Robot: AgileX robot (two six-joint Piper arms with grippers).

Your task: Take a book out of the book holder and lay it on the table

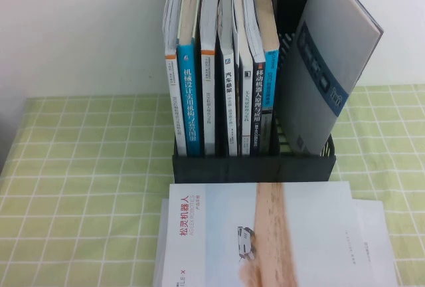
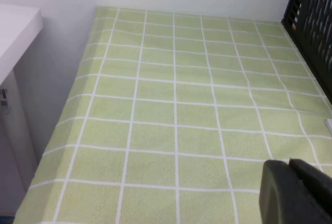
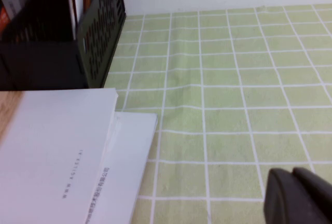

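Observation:
The black book holder [image 1: 252,166] stands at the back of the green checked table [image 1: 80,187]. A large thin grey book with a dark blue band [image 1: 325,61] leans in its rightmost slot. A like book, white with a tan strip and red title [image 1: 265,234], lies flat in front of the holder on another white one; both show in the right wrist view [image 3: 52,151]. Neither arm shows in the high view. My left gripper [image 2: 289,163] is shut and empty above bare cloth left of the holder [image 2: 311,22]. My right gripper [image 3: 292,171] is shut and empty above the cloth right of the flat books.
Several thicker books with white, blue and black spines [image 1: 219,68] stand upright in the holder's left slots. A white wall runs behind the table. A white cabinet [image 2: 13,32] stands beyond the table's left edge. Bare cloth lies on both sides of the holder.

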